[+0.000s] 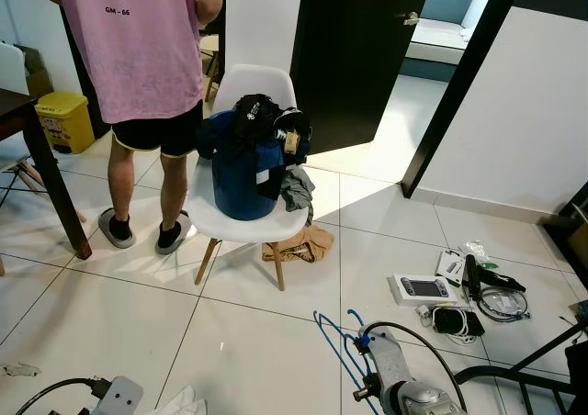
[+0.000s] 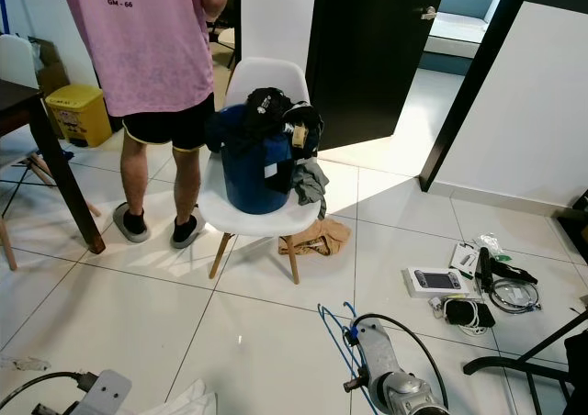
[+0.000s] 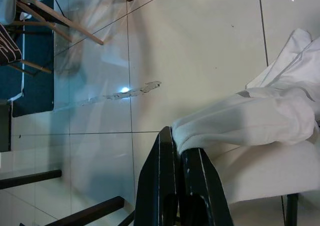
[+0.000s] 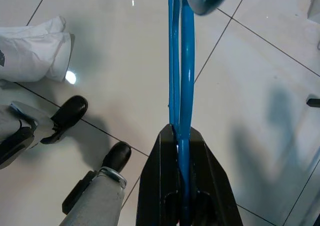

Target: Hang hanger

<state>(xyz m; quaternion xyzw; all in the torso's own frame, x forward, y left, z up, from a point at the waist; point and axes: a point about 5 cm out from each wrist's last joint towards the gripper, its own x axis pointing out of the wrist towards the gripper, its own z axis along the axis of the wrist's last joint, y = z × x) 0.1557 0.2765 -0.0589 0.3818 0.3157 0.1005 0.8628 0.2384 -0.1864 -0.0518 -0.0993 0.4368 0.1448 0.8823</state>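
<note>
While the right gripper (image 4: 181,136) is clamped on it, a blue hanger (image 4: 181,61) is being held low over the tiled floor (image 1: 110,323).
White cloth (image 3: 250,118) is being pinched by the left gripper (image 3: 178,143); ahead, a white chair (image 1: 248,218) is holding a blue bin of clothes (image 1: 262,121) beside a person (image 1: 147,66).

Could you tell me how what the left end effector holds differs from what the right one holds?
The left end effector is shut on a white cloth, soft and folded; the right end effector is shut on a blue hanger, rigid and thin. Both are carried low above the tiled floor.
</note>
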